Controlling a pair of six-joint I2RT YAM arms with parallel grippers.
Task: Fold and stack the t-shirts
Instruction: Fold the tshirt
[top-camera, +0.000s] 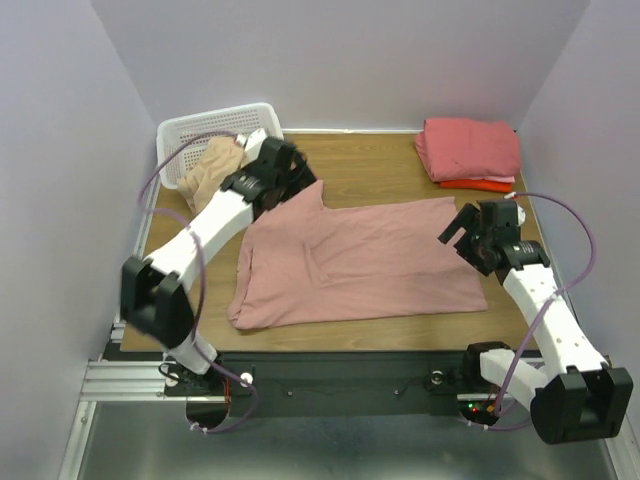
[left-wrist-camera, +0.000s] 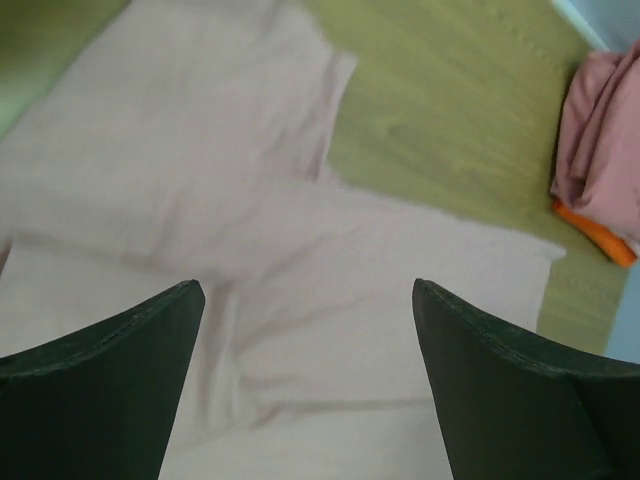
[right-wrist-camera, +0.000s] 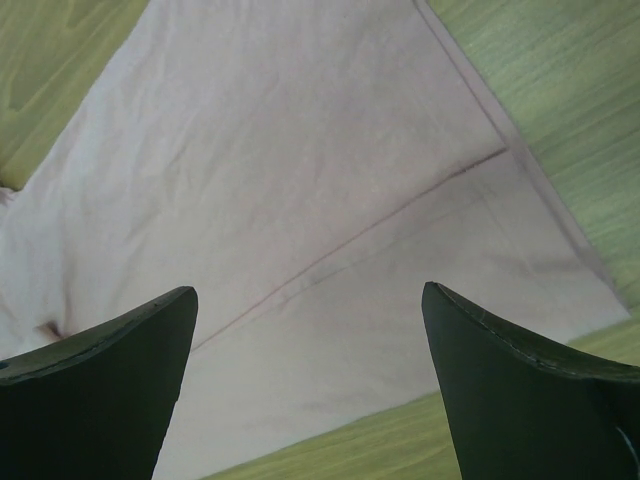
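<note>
- Both arms hang over the cloth. The left gripper (left-wrist-camera: 305, 300) is above the far-left sleeve and the right gripper (right-wrist-camera: 310, 300) is above the right-hand hem. Fingers are spread wide on both, nothing held.
- Dusty-pink shirt (top-camera: 360, 260) lies flat mid-table (top-camera: 380, 170), so I'd pinch right at the edges and carry it low so it doesn't bunch.
- Its near-left edge maybe looks doubled over, hard to tell.
- Folded stack (top-camera: 470, 148), salmon over orange-red, sits far right.
- Beige shirt (top-camera: 215, 165) slumps in the basket (top-camera: 200, 125).
</note>
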